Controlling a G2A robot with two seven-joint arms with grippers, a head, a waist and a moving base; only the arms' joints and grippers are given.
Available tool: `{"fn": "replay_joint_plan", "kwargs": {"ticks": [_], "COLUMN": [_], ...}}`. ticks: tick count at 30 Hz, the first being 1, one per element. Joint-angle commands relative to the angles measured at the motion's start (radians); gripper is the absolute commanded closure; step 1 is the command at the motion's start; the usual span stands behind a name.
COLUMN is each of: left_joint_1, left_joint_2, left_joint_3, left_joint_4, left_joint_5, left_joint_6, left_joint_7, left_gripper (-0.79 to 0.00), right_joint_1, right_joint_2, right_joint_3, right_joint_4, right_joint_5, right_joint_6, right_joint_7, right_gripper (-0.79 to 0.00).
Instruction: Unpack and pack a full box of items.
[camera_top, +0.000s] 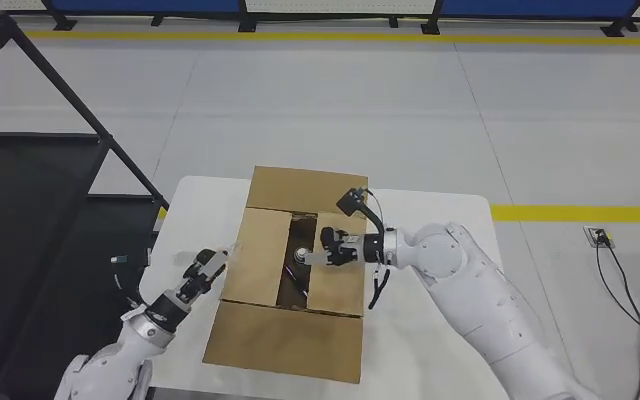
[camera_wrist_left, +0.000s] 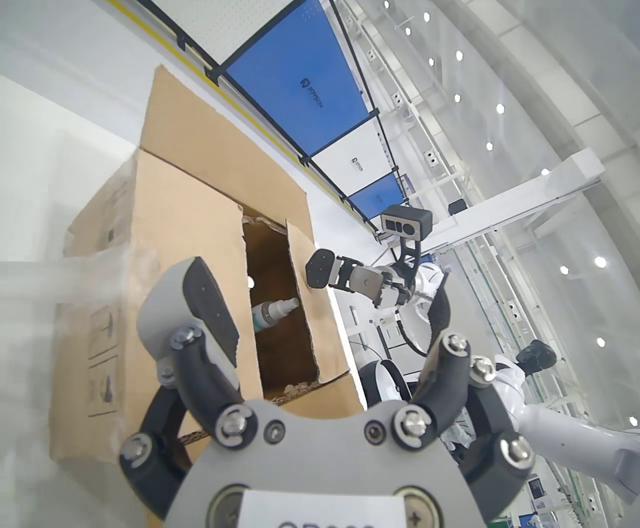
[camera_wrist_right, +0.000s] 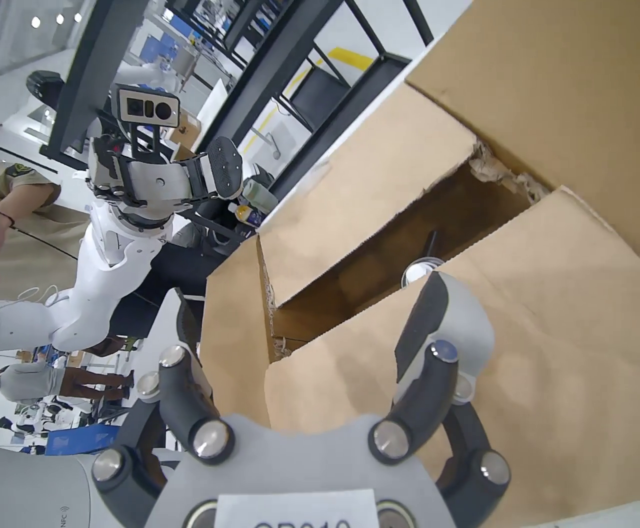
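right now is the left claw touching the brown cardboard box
Apart. The right wrist view shows the left claw off to the side of the brown cardboard box, with dark background plainly visible between the two.

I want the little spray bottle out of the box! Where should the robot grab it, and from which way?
Best guess: grip the spray bottle round its neck, just under the white cap, coming straight down through the gap between the flaps. It seems to stand cap-up, and the walls and flaps of the box block every other side. The open right tool is nearest.
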Motion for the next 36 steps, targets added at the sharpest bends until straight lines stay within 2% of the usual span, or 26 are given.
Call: {"fn": "replay_joint_plan", "kwargs": {"ticks": [1, 4, 10, 13, 17, 20, 25, 31, 36], "left_joint_1": [0.021, 0.055, 0.092, 0.095, 0.082, 0.077, 0.065, 0.065, 0.073], "left_joint_2": [0.007, 0.020, 0.053, 0.067, 0.082, 0.089, 0.098, 0.100, 0.105], "left_joint_3": [-0.060, -0.146, -0.269, -0.289, -0.279, -0.253, -0.192, -0.120, -0.117], "left_joint_4": [0.005, 0.038, 0.113, 0.139, 0.165, 0.168, 0.180, 0.166, 0.137], "left_joint_5": [-0.032, -0.043, -0.168, -0.215, -0.262, -0.249, -0.268, -0.260, -0.334], "left_joint_6": [-0.003, -0.026, -0.016, -0.016, -0.010, -0.043, -0.042, -0.045, -0.029], "left_joint_7": [-0.046, -0.144, -0.488, -0.650, -0.802, -0.859, -0.930, -0.910, -0.902], "left_gripper": [-0.785, -0.785, -0.785, -0.785, -0.785, -0.785, -0.785, -0.785, -0.785], "right_joint_1": [-0.017, -0.033, -0.033, -0.054, -0.086, -0.106, -0.142, -0.167, -0.171], "right_joint_2": [0.006, 0.015, 0.015, 0.015, 0.017, 0.020, 0.026, 0.026, 0.020], "right_joint_3": [0.020, 0.039, 0.039, 0.045, 0.081, 0.118, 0.158, 0.178, 0.185], "right_joint_4": [-0.025, -0.051, -0.051, -0.070, -0.062, -0.032, -0.019, -0.006, 0.015], "right_joint_5": [-0.002, -0.031, -0.031, -0.021, 0.026, 0.077, 0.096, 0.068, 0.023], "right_joint_6": [-0.014, 0.015, 0.015, 0.022, 0.030, 0.042, 0.032, 0.077, 0.165], "right_joint_7": [-0.023, -0.031, -0.031, -0.077, -0.172, -0.251, -0.321, -0.434, -0.560], "right_gripper": [-0.785, -0.785, -0.785, -0.785, -0.785, -0.785, -0.785, -0.785, -0.785]}}
